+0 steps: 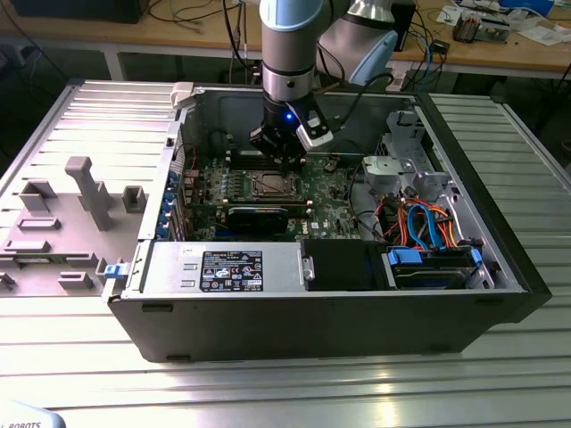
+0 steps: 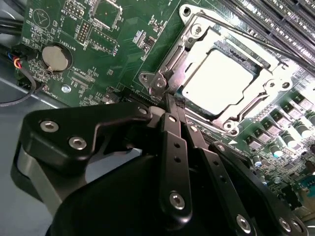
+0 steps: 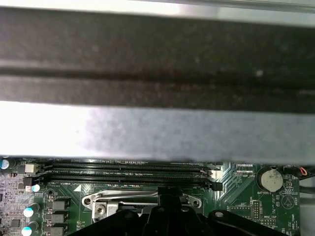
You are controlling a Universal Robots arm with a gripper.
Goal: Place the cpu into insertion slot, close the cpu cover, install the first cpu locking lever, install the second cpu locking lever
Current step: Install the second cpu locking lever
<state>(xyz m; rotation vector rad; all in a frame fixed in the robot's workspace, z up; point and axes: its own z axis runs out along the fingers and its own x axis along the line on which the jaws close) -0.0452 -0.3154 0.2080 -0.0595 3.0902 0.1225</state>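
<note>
With the cpu (image 2: 220, 81) lying in the insertion slot (image 2: 197, 30) under the lowered cpu cover (image 2: 185, 63), the closed, empty gripper (image 2: 173, 104) is pressing at the socket's corner, apparently working a locking lever.

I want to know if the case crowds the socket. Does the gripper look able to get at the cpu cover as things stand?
Probably yes: the gripper is already down at the edge of the cpu cover, and nothing stands between them.
</note>
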